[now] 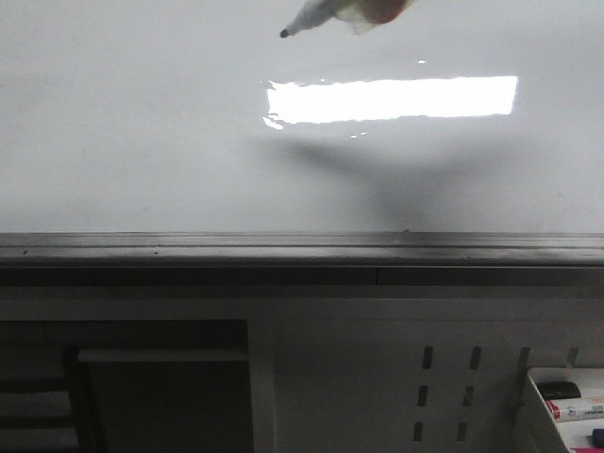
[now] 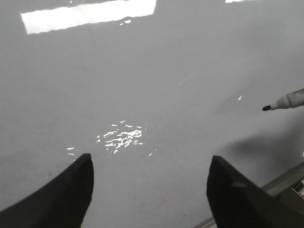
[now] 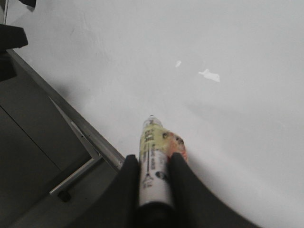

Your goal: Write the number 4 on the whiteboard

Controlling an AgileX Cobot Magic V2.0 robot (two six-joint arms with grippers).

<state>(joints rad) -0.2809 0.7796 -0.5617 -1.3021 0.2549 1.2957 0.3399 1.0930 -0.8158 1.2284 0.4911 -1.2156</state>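
The whiteboard fills the upper front view, glossy white with a grey lower rail and a bright light reflection. I see no marker strokes of the number 4 on it in any view. My right gripper is shut on a white marker. The marker enters the front view at the top, black tip pointing left and down, close to the board. It also shows in the left wrist view. My left gripper is open and empty, facing the whiteboard.
Below the rail is a grey perforated panel. A white tray with markers and an eraser sits at the lower right. A dark opening is at the lower left. The board's rail runs beside the marker in the right wrist view.
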